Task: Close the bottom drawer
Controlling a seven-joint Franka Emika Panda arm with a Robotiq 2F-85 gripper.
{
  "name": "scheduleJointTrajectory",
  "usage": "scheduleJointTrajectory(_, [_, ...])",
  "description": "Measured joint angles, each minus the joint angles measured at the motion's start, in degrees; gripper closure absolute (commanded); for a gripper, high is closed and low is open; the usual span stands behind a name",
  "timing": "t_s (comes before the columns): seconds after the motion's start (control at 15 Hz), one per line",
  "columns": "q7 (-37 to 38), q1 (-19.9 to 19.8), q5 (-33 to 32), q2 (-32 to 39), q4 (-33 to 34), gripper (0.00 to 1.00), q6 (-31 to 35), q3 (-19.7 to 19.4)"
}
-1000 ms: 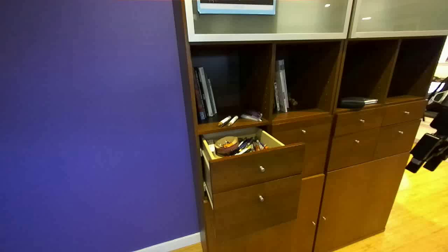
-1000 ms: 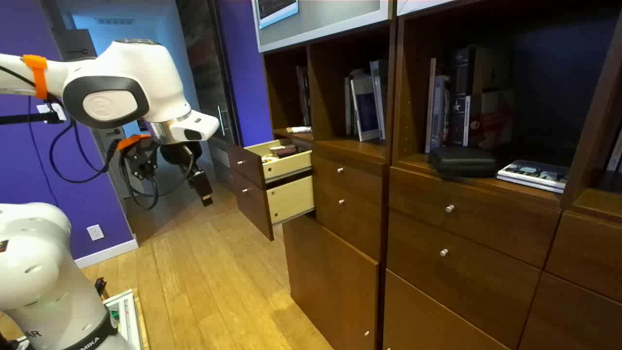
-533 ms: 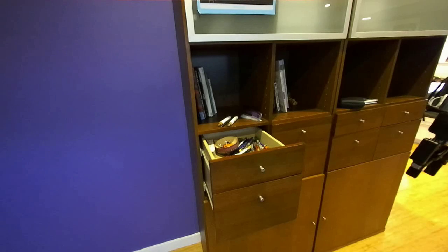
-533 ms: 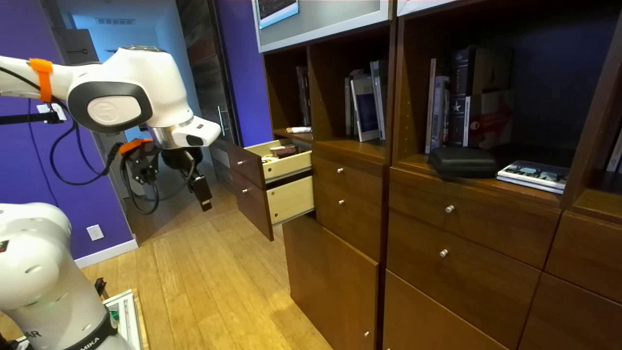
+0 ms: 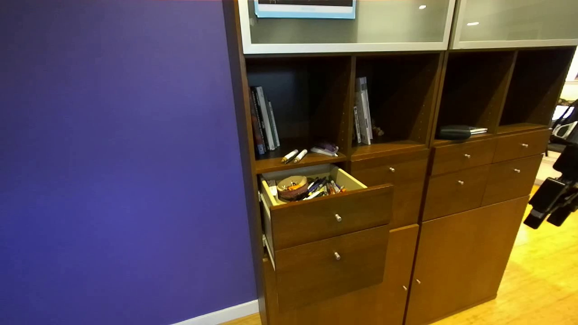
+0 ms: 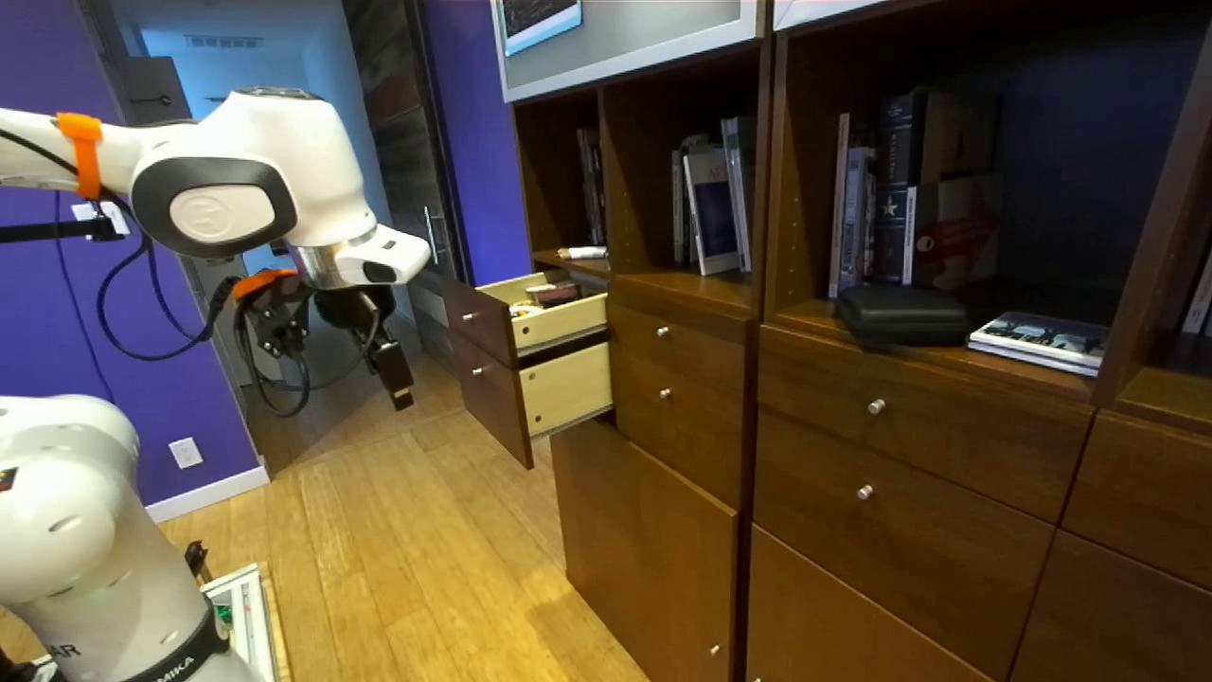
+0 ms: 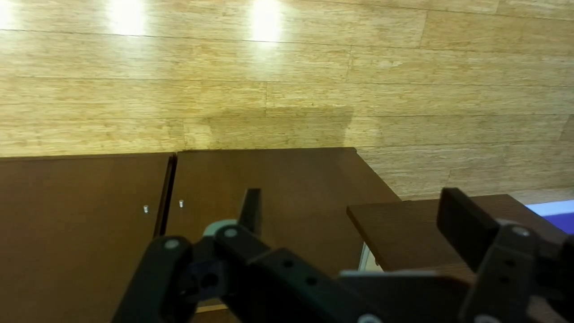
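The gripper (image 7: pixel 350 206) is spread wide, empty. The left bottom drawer (image 5: pixel 332 273) looks hard, maybe heavy: I'd push near its knob (image 5: pixel 337 256).

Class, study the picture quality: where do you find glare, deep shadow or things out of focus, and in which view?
In the wrist view, bright glare patches on the wooden floor, and a dark, blurred pincer in the foreground against the sharper floor; in an exterior view, small bright reflections on the glass panels; in both exterior views, open shelves in deep shadow.

White glare spots the floor (image 7: pixel 314 96) beyond the blurred gripper (image 7: pixel 352 204)
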Motion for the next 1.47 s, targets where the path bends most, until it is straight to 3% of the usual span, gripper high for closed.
scheduleJointTrajectory(0.2, [-2.40,0.80,2.91,1.82,0.69,0.00,1.02,-1.51])
scheduleJointTrajectory(0.33, [-5.57,3.62,7.94,5.15,0.76,0.00,4.09,-3.52])
scheduleJointTrajectory(0.8, [-18.44,14.69,33.16,24.19,1.17,0.00,16.39,-8.98])
scheduleJointTrajectory(0.93, [-25.58,16.71,42.11,29.86,2.31,0.28,17.19,-10.89])
scheduleJointTrajectory(1.2, [-41.86,22.43,59.59,40.41,5.74,0.56,14.74,-17.84])
scheduleJointTrajectory(1.27, [-45.79,21.67,63.81,43.28,6.87,0.64,12.04,-17.33])
scheduleJointTrajectory(1.47, [-54.24,14.78,74.42,52.64,11.09,0.84,4.05,-10.10])
